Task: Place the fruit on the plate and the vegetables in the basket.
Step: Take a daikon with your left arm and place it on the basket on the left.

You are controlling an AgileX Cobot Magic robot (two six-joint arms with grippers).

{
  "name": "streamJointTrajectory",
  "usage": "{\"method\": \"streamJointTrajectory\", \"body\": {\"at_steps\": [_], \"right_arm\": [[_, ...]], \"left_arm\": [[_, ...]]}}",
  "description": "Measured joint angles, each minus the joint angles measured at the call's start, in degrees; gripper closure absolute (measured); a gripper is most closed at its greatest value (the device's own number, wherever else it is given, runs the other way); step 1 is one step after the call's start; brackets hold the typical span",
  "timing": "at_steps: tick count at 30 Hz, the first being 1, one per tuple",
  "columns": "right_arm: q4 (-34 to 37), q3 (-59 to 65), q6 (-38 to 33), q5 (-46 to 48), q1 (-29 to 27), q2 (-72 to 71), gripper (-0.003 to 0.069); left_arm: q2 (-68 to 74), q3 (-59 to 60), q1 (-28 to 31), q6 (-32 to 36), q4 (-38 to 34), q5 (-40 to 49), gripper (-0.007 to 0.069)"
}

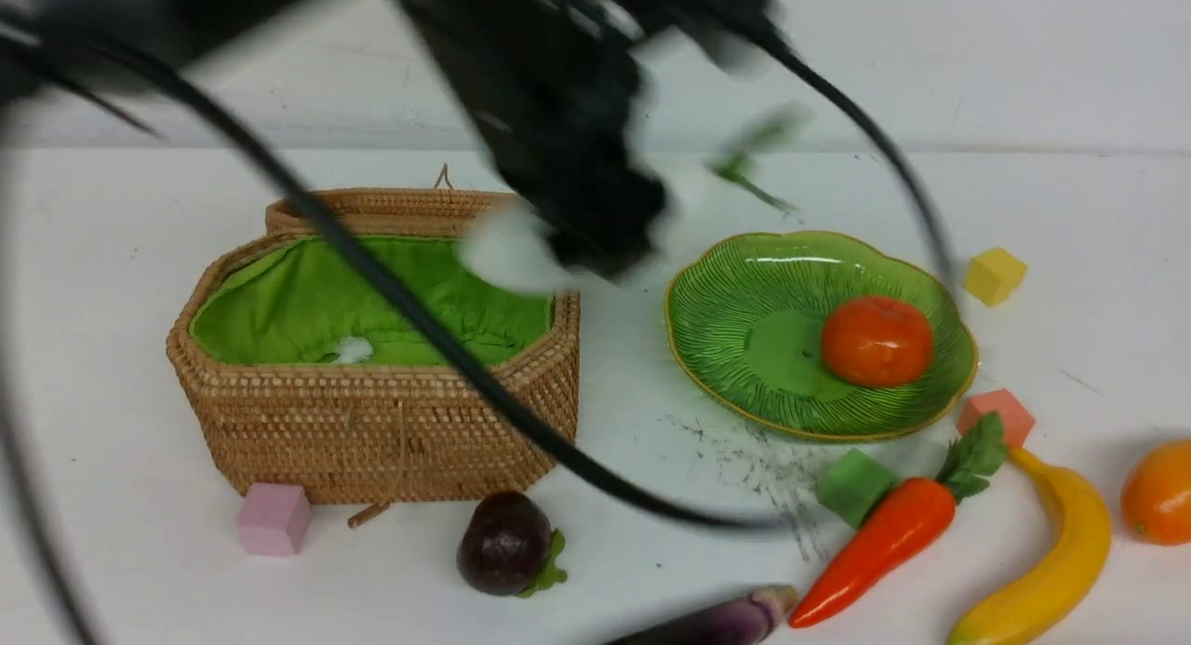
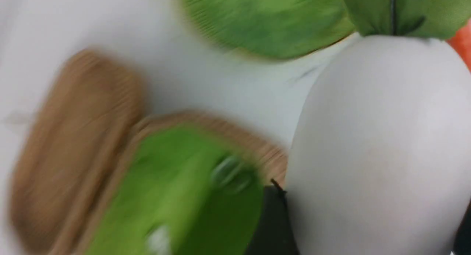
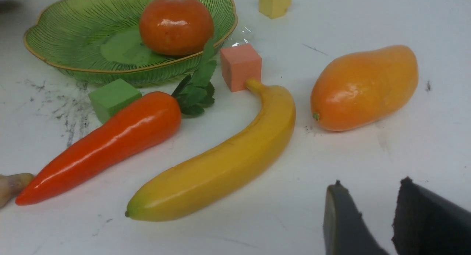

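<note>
Eggplant (image 1: 716, 622) nearest, at frame's front edge. Carrot (image 1: 884, 538), banana (image 1: 1051, 561) and mango (image 1: 1158, 491) lie right of it, dark purple fruit (image 1: 507, 543) left, all on table (image 1: 651, 422). Right gripper (image 3: 371, 196): I see jaws parted, nothing between. Farther back: basket (image 1: 372, 431), lid open, with plate (image 1: 735, 329) to its right carrying round orange fruit (image 1: 876, 341). Left gripper (image 2: 368, 211) clenched on white radish (image 2: 375, 137); I read it airborne at basket's far right rim, blurred.
</note>
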Motion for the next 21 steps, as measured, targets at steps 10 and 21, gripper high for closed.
{"method": "streamJointTrajectory", "body": {"at_steps": [10,21], "right_arm": [[0.0,0.0,0.0,0.05,0.0,0.0,0.0421],[0.0,0.0,0.0,0.05,0.0,0.0,0.0421]], "left_arm": [[5.29,12.39,16.49,10.66,1.83,-10.9,0.0089],[7.48,13.53,16.84,10.2,-0.56,-12.18,-0.004]]}}
